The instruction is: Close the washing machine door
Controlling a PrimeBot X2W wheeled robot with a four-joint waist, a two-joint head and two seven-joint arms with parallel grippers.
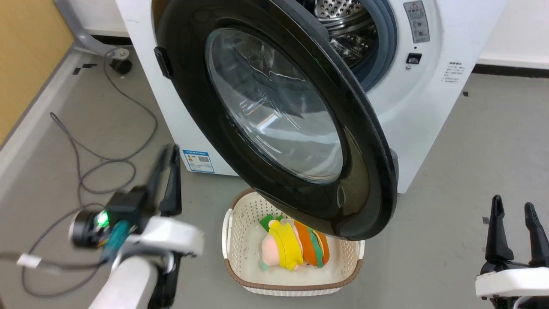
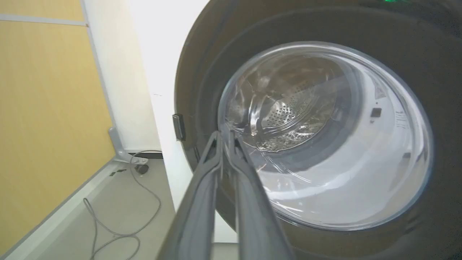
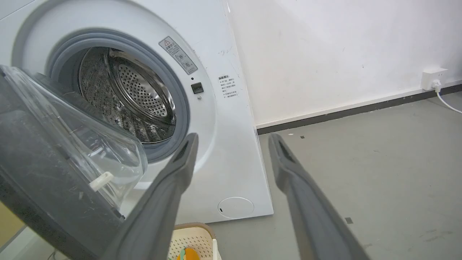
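The washing machine door (image 1: pixel 274 116) stands swung open, its black rim and clear domed glass facing me; it also shows as the washing machine door (image 2: pixel 325 137) and from behind as the washing machine door (image 3: pixel 54 173). The white washing machine (image 1: pixel 429 107) behind it shows its steel drum (image 3: pixel 133 97) and grey gasket. My left gripper (image 1: pixel 168 152) is shut, empty, raised left of the door; in the left wrist view the left gripper (image 2: pixel 225 134) points at the door's left rim. My right gripper (image 1: pixel 514 207) is open, low at the right, apart from the door; the right gripper (image 3: pixel 232 137) faces the machine's front.
A cream perforated basket (image 1: pixel 233 257) with plush toys sits on the floor under the door's lower edge. Grey cables (image 1: pixel 107 141) loop over the floor at the left, beside a yellow panel (image 1: pixel 25 56). A wall socket (image 3: pixel 433 77) is at the right.
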